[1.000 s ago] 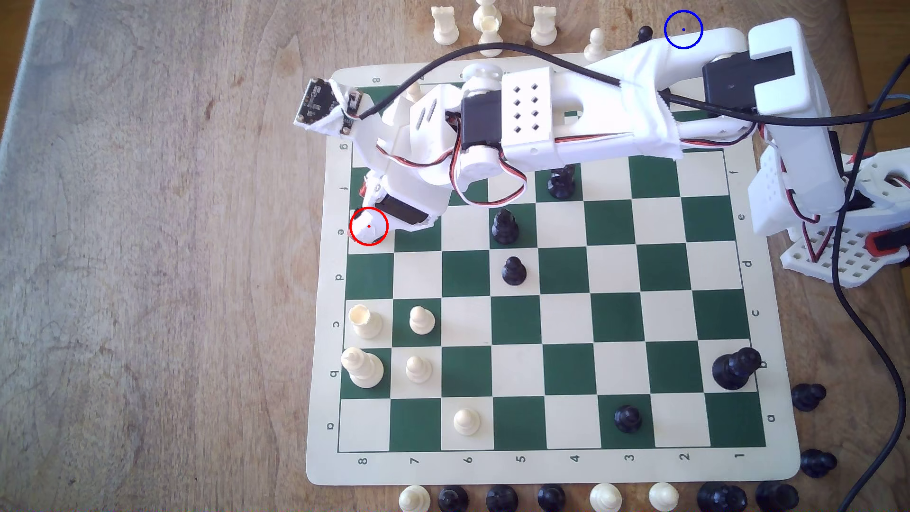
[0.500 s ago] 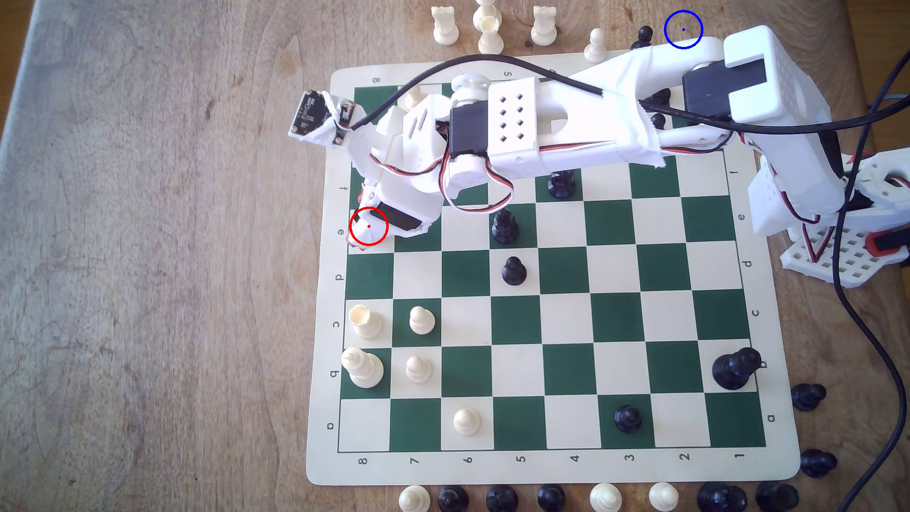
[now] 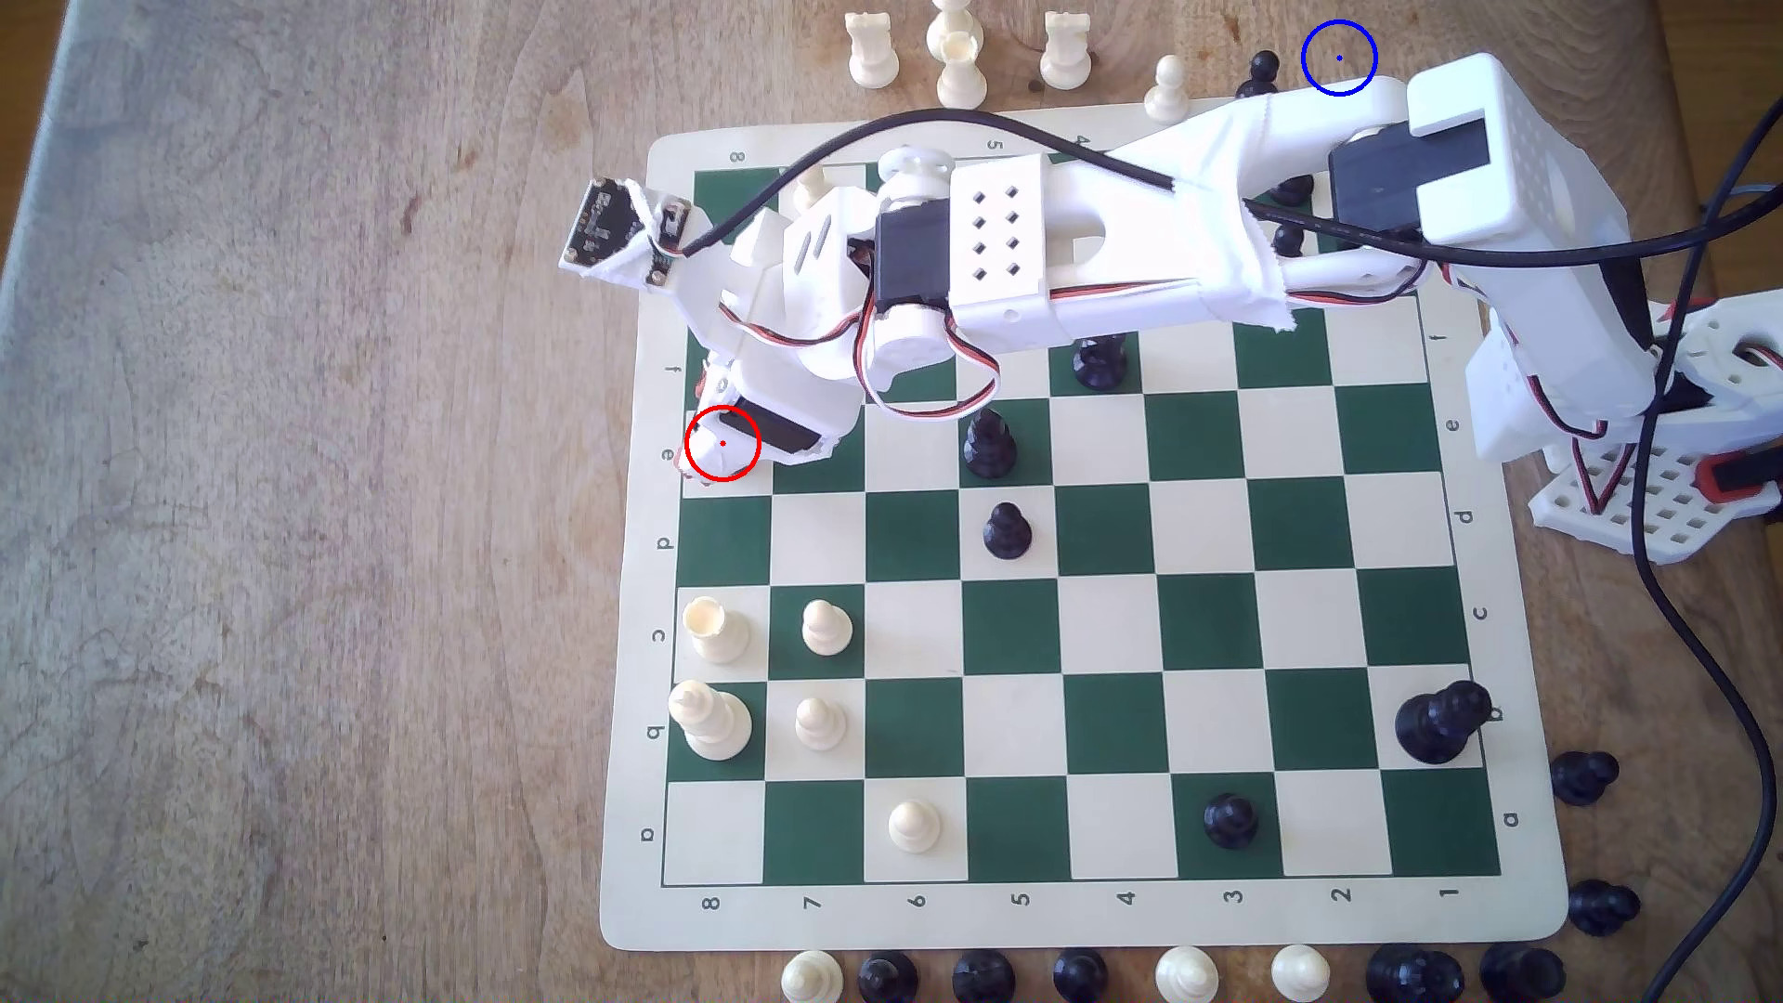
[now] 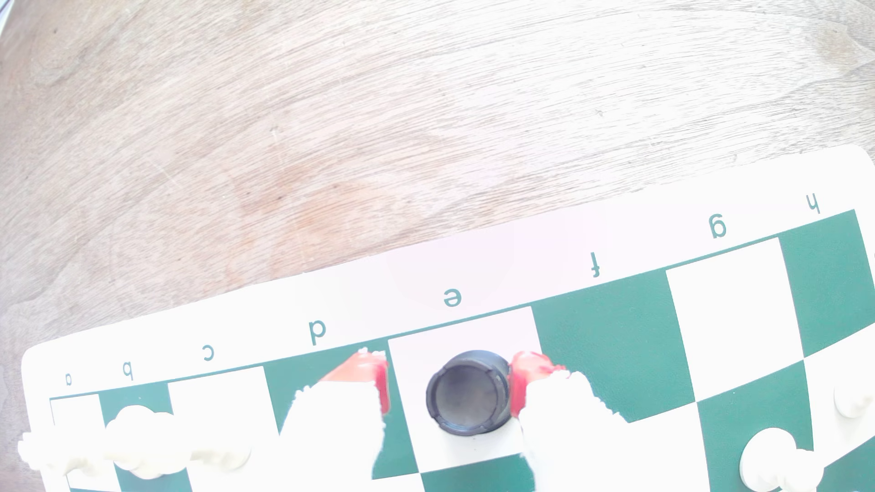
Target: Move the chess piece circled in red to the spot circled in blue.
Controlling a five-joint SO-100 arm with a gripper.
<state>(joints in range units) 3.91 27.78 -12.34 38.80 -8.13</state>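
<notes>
Black chess piece (image 4: 468, 391) between parted tool (image 4: 450, 388) fingers, arm stretched over board (image 3: 1110, 627).

The board (image 3: 1110, 617) is checked green and cream with green letters. The rook (image 4: 468, 392) is black, the fingertips (image 4: 374, 378) red, the table (image 3: 289, 482) brown wood grain.

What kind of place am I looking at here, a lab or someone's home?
Hard to say for sure; it looks like a hobby tabletop setup. A roll-up chess mat lies on a worn wooden table, with a small white robot arm reaching over it.
</notes>
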